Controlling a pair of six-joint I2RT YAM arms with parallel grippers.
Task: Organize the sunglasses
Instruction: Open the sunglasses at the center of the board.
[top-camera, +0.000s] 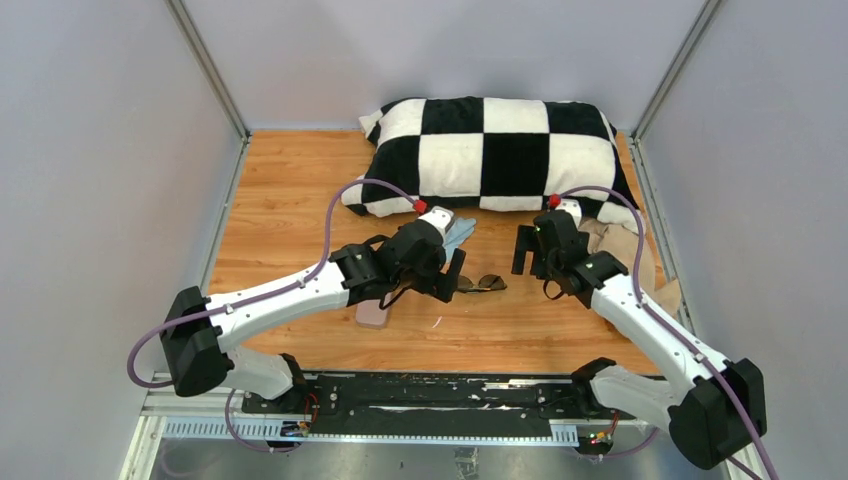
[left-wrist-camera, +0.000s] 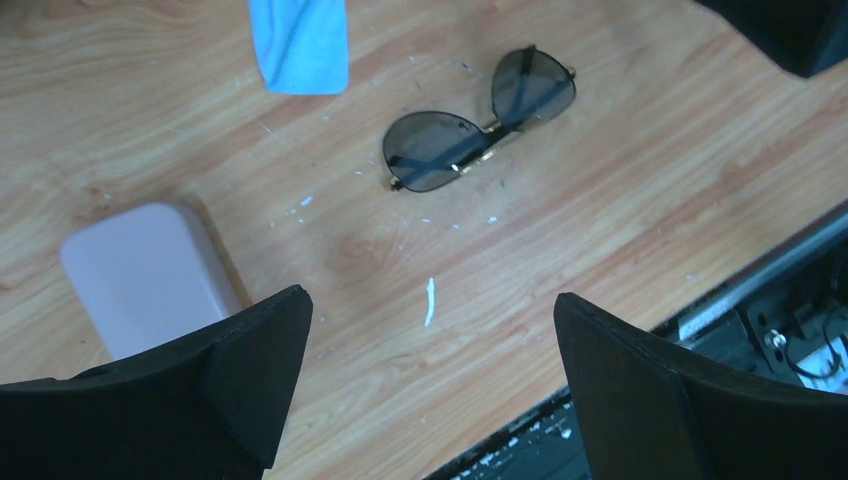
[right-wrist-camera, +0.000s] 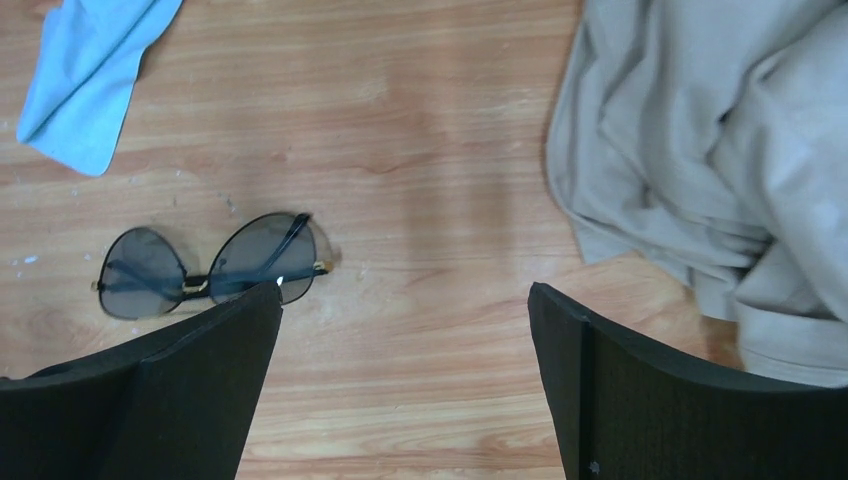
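Far left: pinkish-grey case (top-camera: 372, 316), oblong with rounded corners and a smooth matte shell. It lies flat on the wood-grain tabletop (top-camera: 290, 200), partly under my left arm.

Left tool (left-wrist-camera: 430, 305): 2 black fingers spread wide, nothing between them, hovering.

Light blue cloth (left-wrist-camera: 300, 45), thin and soft, lies beyond it toward the pillow (top-camera: 500, 150), which is plush with black-and-white checks.

Sunglasses (top-camera: 482, 284) sit mid-tabletop between the 2 tools. The arms are folded behind the brown-tinted lenses, and the thin dark frame has gold-coloured bits at the bridge. The long axis runs roughly left-right in the top view. From the left tool they lie ahead and a bit right, just beside its fingertips, so the left arm looks nearer to me.

Right tool (right-wrist-camera: 405, 295): also spread and empty. The glasses are off to its left, 1 lens edge hidden behind its finger.

Far right: crumpled beige fabric (right-wrist-camera: 720, 170) in soft folds.

My call: the left tool goes for the glasses, closing across the narrow bridge.
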